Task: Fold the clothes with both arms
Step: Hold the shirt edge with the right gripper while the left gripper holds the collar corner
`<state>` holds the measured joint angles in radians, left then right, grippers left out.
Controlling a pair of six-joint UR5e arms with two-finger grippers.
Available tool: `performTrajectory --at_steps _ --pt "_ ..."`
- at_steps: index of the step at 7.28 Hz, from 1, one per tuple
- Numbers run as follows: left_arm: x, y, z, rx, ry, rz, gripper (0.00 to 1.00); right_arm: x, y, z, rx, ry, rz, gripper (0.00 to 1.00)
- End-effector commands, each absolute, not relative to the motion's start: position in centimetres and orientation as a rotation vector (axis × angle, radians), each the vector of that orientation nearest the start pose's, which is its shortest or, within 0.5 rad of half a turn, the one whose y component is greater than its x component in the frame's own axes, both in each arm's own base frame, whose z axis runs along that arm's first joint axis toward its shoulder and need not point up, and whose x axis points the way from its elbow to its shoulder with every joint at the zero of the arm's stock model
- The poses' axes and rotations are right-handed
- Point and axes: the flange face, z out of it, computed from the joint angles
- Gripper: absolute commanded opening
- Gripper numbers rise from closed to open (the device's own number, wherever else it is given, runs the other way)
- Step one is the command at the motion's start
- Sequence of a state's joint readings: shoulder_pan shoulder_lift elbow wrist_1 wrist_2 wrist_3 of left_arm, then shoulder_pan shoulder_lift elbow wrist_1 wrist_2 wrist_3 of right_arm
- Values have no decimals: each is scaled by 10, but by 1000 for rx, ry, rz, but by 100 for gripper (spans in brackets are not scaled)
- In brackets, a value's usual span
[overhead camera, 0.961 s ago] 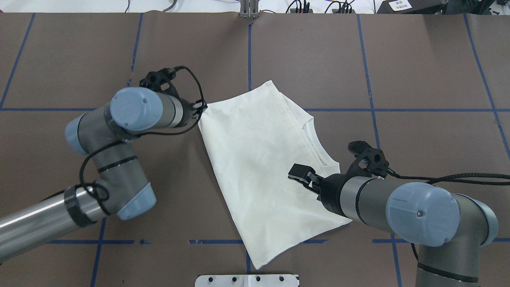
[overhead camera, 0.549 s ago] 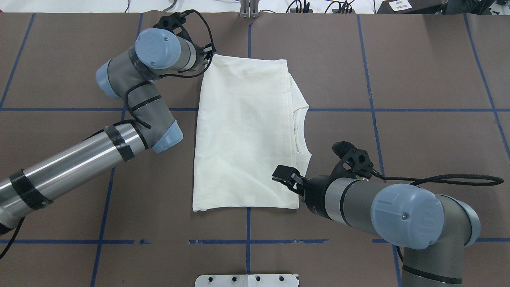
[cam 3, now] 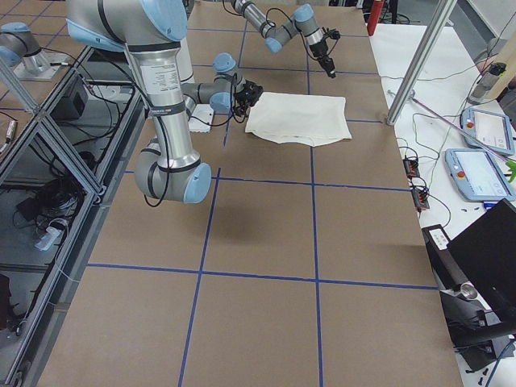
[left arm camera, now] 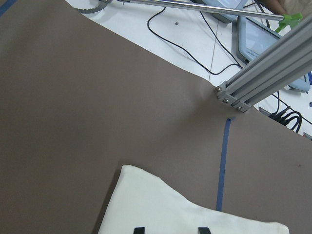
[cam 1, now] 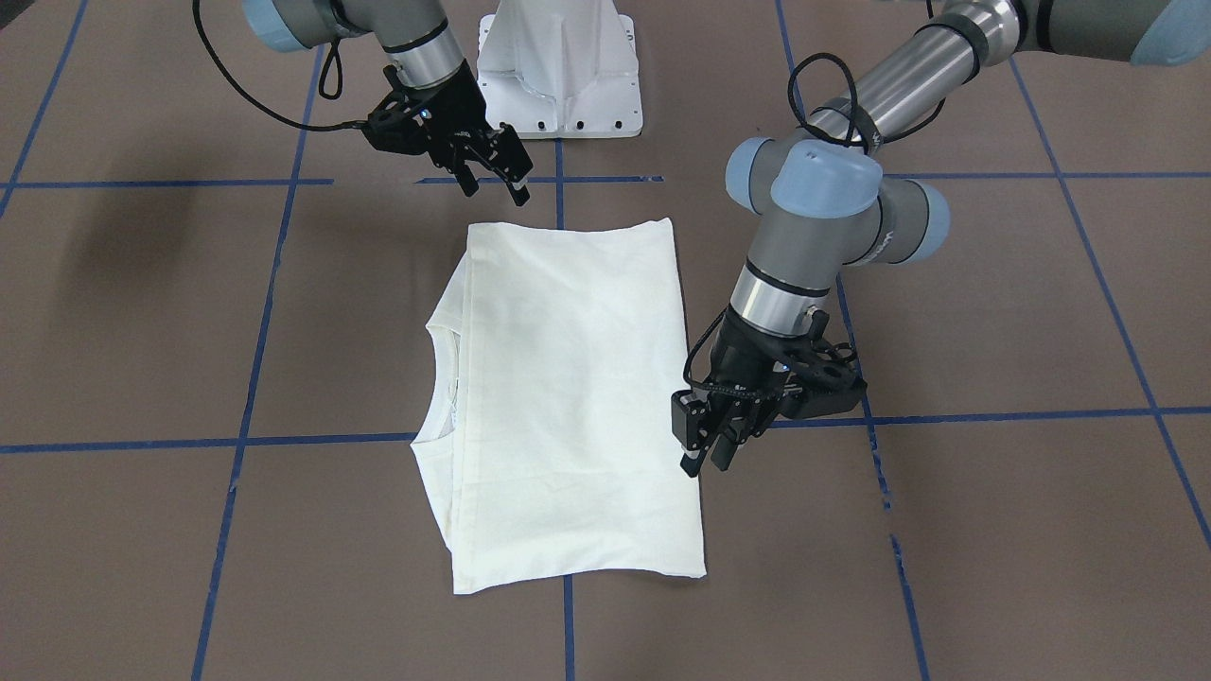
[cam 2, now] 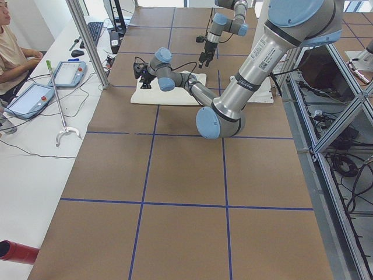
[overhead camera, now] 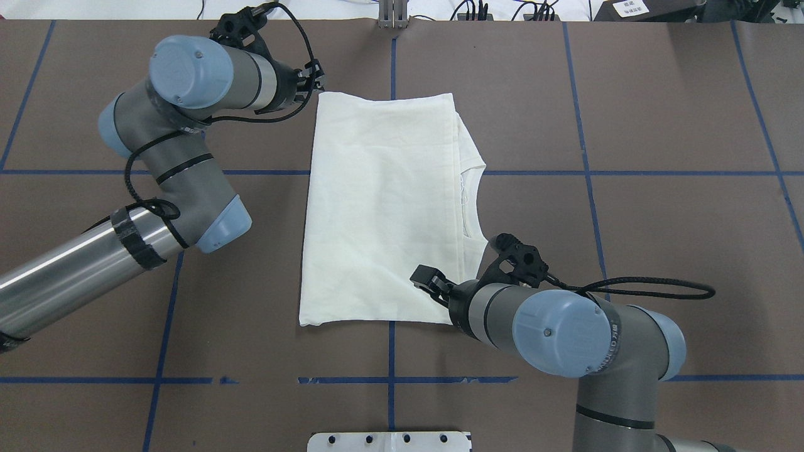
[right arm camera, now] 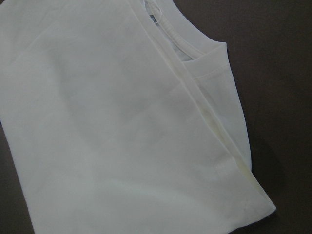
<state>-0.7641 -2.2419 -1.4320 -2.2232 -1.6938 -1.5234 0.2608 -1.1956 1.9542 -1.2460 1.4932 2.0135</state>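
Observation:
The cream shirt (overhead camera: 377,207) lies folded and flat on the brown table, plain side up, with its ribbed collar (overhead camera: 468,201) at its right edge; no print shows. My left gripper (overhead camera: 314,78) is open and hovers just off the shirt's far left corner. In the left wrist view its fingertips (left arm camera: 139,229) stand apart over that corner (left arm camera: 146,195). My right gripper (overhead camera: 430,279) is open and empty, raised over the shirt's near right corner. In the front view the shirt (cam 1: 568,378) lies between the left gripper (cam 1: 705,449) and the right gripper (cam 1: 492,175).
The white pedestal base (cam 1: 558,76) stands at the robot's side. An aluminium post (overhead camera: 392,16) stands at the far table edge, close to the left gripper. Cables and tablets lie beyond that edge, where an operator (cam 2: 11,46) sits. Blue tape lines cross the table.
The left gripper dragged the shirt's corner toward the far edge, turning the shirt square, then let go and drew slightly left. The right gripper moved left and nearer the robot.

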Motion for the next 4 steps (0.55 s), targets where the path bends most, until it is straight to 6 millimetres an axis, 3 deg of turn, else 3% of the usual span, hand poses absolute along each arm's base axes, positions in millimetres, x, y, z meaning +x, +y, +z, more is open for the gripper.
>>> performTrajectory --at_steps 1,4 --pt "438 -578 248 357 1150 -544 49 -554 -306 275 -20 -1025 718 92" --pt "443 -575 250 352 1147 -540 50 -556 -308 286 -25 -1001 719 91"
